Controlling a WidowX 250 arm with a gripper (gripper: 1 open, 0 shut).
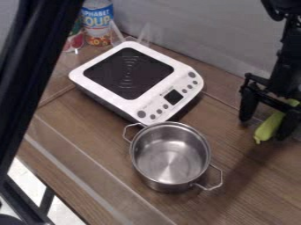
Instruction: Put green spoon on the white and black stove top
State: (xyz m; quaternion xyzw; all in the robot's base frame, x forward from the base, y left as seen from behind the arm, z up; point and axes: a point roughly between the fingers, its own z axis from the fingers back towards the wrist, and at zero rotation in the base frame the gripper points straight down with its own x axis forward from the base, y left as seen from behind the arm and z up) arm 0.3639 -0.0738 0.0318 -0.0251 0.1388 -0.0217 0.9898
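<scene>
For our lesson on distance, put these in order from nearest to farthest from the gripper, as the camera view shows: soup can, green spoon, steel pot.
1. Green spoon: right at the gripper, at the picture's right.
2. Steel pot: lower middle, in front of the cooker.
3. Soup can: upper left, behind the cooker.

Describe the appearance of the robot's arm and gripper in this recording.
The gripper is matte black, with slim, angular, jointed fingers; the arm section above it is black too. No markings or cables can be made out at this size.
</scene>
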